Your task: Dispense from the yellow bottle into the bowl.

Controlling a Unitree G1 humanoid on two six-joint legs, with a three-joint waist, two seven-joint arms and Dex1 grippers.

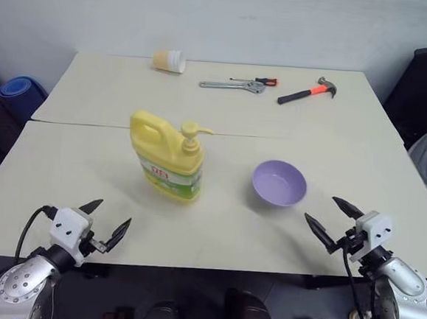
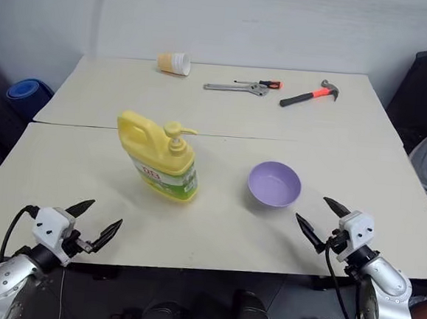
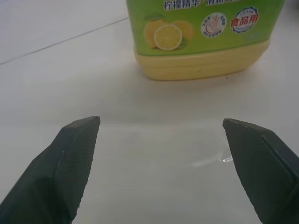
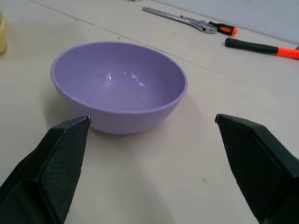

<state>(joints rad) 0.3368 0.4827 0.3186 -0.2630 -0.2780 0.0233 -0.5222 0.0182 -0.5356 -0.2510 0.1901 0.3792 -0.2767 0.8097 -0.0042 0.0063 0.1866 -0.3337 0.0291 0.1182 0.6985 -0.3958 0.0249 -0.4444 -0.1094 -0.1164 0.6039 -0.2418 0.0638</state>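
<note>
The yellow bottle (image 1: 167,158) stands upright mid-table, handle to the left, pump spout pointing right toward the lavender bowl (image 1: 279,182); its green label base (image 3: 201,37) fills the far part of the left wrist view. The bowl (image 4: 119,84) is empty. My left gripper (image 1: 108,221) is open near the table's front edge, in front of and left of the bottle, nothing between its fingers. My right gripper (image 1: 329,219) is open to the bowl's front right, a short gap away, holding nothing.
At the back of the far table lie a tipped yellowish cup (image 1: 169,60), a wrench (image 1: 232,86), a small screwdriver (image 1: 258,81) and a hammer (image 1: 307,91). A seam (image 1: 90,125) joins the two tables. A dark chair (image 1: 426,87) stands at the right, a blue roll (image 1: 21,89) at the left.
</note>
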